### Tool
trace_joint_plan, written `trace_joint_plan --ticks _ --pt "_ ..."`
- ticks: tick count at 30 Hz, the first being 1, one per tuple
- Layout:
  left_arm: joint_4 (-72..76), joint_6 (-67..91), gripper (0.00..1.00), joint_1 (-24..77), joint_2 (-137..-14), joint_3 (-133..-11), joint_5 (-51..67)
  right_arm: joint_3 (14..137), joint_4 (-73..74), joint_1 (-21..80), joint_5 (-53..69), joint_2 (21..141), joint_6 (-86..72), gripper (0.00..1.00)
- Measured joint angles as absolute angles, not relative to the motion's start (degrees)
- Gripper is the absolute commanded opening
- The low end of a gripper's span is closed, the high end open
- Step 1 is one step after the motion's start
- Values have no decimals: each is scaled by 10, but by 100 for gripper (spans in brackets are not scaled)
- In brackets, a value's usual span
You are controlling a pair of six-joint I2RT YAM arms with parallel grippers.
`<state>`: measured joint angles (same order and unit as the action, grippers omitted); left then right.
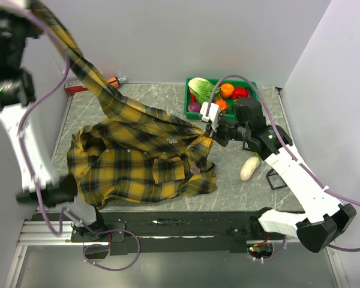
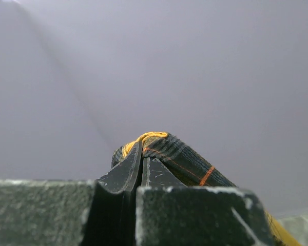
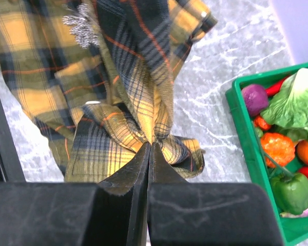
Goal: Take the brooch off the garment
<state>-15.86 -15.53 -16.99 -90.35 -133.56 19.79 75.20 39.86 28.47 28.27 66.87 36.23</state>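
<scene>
The brooch is not yet off: both grippers are clenched on the garment (image 1: 138, 156), the left gripper (image 2: 142, 154) on a lifted fold and the right gripper (image 3: 150, 149) on a bunched edge. The brooch (image 3: 81, 28) lies above-left of the right fingertips. Next, I judge, one hand must release and pinch it. To their right, the green tray (image 3: 242, 128) holds toy vegetables (lettuce, peppers).

Grey marbled table (image 1: 237, 189): plaid garment (image 1: 138, 159) spread centre-left, green tray (image 1: 188, 96) upper right, white vegetable (image 1: 249, 168) right.
</scene>
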Motion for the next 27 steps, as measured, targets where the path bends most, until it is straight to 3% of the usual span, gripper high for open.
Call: trace_joint_plan --ticks 5,8,9,11,13,15,21,23,27 --pt "-143 -152 1 -135 -1057 -1335 211 748 412 285 275 670 374 0" --pt "-166 -153 27 -115 -1214 -1387 196 748 417 285 274 671 374 0" --pt "-177 -155 49 -108 -1260 -1402 187 748 417 285 274 673 374 0" --pt "-205 -165 63 -94 -1325 -1407 167 748 418 285 274 677 371 0" --pt "-232 -171 65 -82 -1347 -1367 153 748 418 285 274 680 369 0" --pt "-248 -172 72 -74 -1331 -1295 149 747 418 285 274 681 365 0" --pt "-282 -174 75 -108 -1109 -1006 199 734 415 278 274 686 350 0" --pt "-304 -200 81 -141 -1015 -948 226 730 412 273 275 693 345 0" --pt "-330 -270 80 -170 -892 -887 255 729 411 264 277 716 338 0"
